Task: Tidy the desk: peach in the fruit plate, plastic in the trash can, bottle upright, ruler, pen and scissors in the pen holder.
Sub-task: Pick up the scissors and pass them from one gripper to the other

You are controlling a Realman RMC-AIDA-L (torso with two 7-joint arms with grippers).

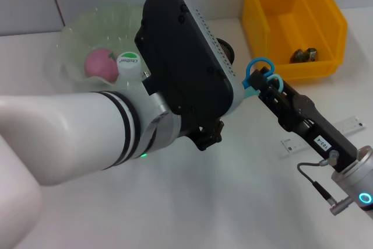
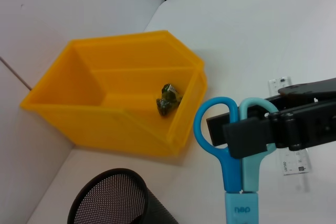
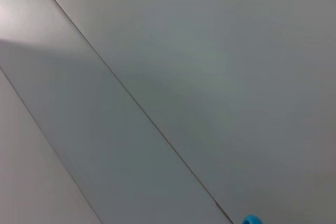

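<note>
My right gripper (image 1: 265, 83) is closing on the blue scissors (image 1: 260, 68) at their handles above the table, beside the black mesh pen holder (image 1: 226, 49). In the left wrist view the right gripper (image 2: 242, 136) is closing on the scissors (image 2: 226, 145) beside the pen holder (image 2: 113, 198). The scissors' sheathed end points toward my left arm (image 1: 180, 56), whose fingers are hidden. The pink peach (image 1: 100, 62) lies in the green fruit plate (image 1: 76, 33). The bottle's white cap (image 1: 129, 60) faces up beside it. The ruler (image 1: 349, 127) lies on the table. The pen is out of view.
A yellow bin (image 1: 265, 10) at the back right holds a crumpled piece of plastic (image 1: 304, 55); both show in the left wrist view, bin (image 2: 94, 114) and plastic (image 2: 169, 99). A white label (image 1: 289, 144) is stuck on my right arm.
</note>
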